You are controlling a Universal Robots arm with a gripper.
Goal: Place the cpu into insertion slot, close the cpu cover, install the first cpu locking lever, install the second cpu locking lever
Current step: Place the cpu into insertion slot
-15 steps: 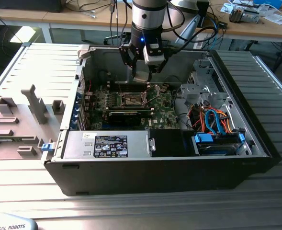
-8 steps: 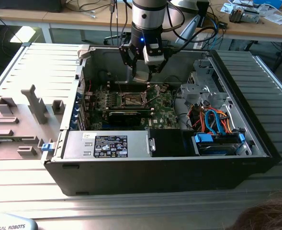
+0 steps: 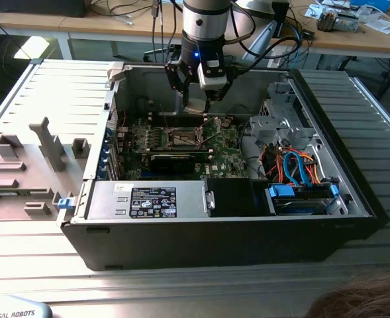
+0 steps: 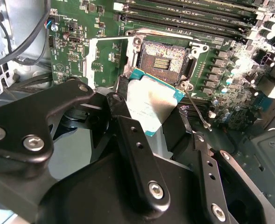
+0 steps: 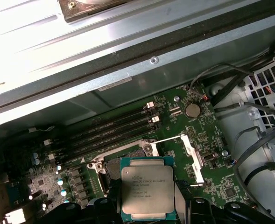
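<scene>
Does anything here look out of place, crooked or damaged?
Nothing looks damaged or spilled. The cpu is not seated: the gripper holds it by two edges, close to the open slot but not in it. The cover lies flipped open beside the slot.

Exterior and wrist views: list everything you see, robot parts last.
computer case: one, black and grey, open on the table
motherboard: one, green, on the case floor
insertion slot: one, dark with silvery rim, on the motherboard, empty
cpu cover: one, silvery, swung open beside the slot
cpu: one, silvery top, teal edge, by the slot, in the claw
cables: several, orange and blue, in the case, exterior view's right
fixture blocks: several, grey, exterior view's left
arm: one, silver and black, over the case
claw: one, black, shut on the cpu
</scene>
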